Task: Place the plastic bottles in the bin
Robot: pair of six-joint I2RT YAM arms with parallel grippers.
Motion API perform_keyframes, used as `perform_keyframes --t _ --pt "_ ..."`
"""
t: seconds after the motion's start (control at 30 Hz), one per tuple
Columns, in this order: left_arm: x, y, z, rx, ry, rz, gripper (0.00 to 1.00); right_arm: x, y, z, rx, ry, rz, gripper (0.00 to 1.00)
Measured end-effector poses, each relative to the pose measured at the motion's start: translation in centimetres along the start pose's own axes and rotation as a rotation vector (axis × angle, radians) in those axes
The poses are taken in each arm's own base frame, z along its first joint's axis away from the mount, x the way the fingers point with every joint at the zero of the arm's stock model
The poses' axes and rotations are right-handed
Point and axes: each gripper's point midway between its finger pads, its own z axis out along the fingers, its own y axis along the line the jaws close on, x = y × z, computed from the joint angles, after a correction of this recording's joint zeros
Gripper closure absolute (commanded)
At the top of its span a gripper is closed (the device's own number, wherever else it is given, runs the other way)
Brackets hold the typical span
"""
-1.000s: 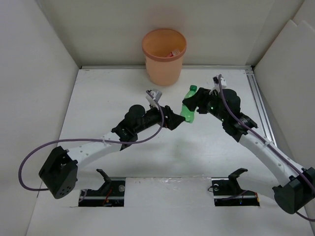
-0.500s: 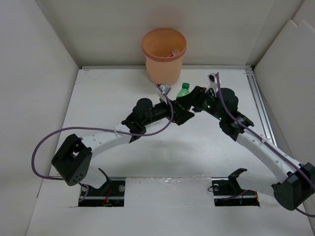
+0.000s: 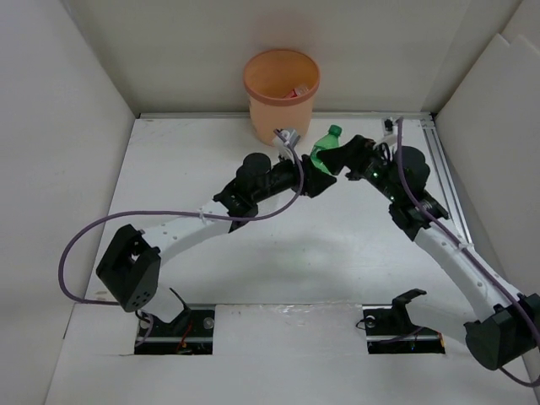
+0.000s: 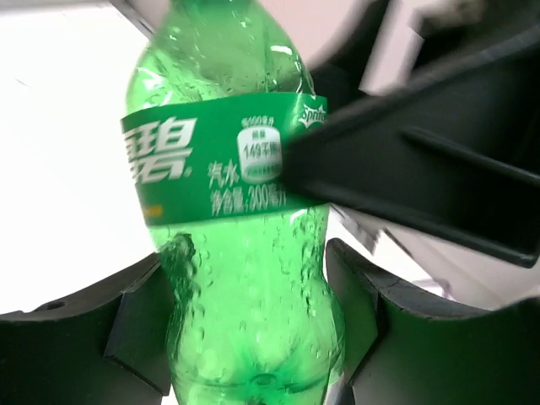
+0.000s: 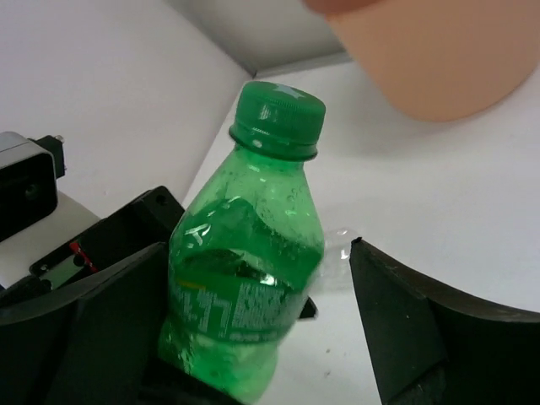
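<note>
While the green bottle (image 3: 324, 152) is held off the surface just in front of the bin (image 3: 281, 118), cap uppermost, its lower body is clasped by the left arm's fingers (image 4: 139, 333); the right arm's fingers (image 5: 396, 329) are spread wide, not gripping.

Bottle (image 4: 249, 278) is showing translucent green; cap (image 5: 278, 114) is showing solid green; label (image 4: 202, 169) is carrying white lettering on green; bin (image 3: 270, 110) is showing orange-peach; cable (image 3: 62, 272) is showing purple; table (image 3: 169, 169) is showing white.
</note>
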Motion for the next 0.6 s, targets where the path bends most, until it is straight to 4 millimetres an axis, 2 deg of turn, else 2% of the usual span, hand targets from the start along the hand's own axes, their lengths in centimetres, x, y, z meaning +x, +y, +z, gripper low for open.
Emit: perform_keyframes --t 0.1,0.17,0.23,0.33,0.37,0.4,0.43,0.5,0.57,0.6 --pt "-2.6 1.3 1.1 -0.074 -0.037 0.014 1.0 -3.1 -1.9 -1.6 0.059 -0.091 -0.016 0.08" --pt "-6.5 3.4 2.2 -0.148 -0.107 0.039 1.0 -5.1 -4.2 -2.9 0.141 -0.153 -0.032 0.08" --pt "-11.3 5.8 3.1 -0.226 -0.194 0.068 1.0 -6.4 -6.7 -4.1 0.222 -0.193 -0.04 0.08" --pt "-18.3 9.4 3.8 -0.325 -0.323 0.117 1.0 -5.9 -9.0 -4.8 0.284 -0.18 -0.042 0.08" --pt "-20.2 10.6 4.1 -0.35 -0.356 0.129 1.0 -5.4 -9.6 -4.9 0.296 -0.165 -0.042 0.08" --pt "-21.0 11.4 4.1 -0.371 -0.366 0.135 1.0 -4.8 -10.1 -5.0 0.306 -0.144 -0.04 0.08" --pt "-23.6 12.7 4.5 -0.388 -0.412 0.15 1.0 -4.2 -10.4 -5.0 0.31 -0.126 -0.039 0.08" --pt "-26.2 15.1 5.0 -0.417 -0.456 0.163 1.0 -3.2 -10.9 -5.1 0.314 -0.092 -0.038 0.08" --pt "-28.2 17.5 5.6 -0.442 -0.488 0.172 0.74 -2.7 -10.9 -5.0 0.305 -0.068 -0.045 0.08" --pt "-28.7 18.9 6.0 -0.454 -0.497 0.173 0.57 -2.5 -10.9 -5.0 0.3 -0.061 -0.049 0.08"
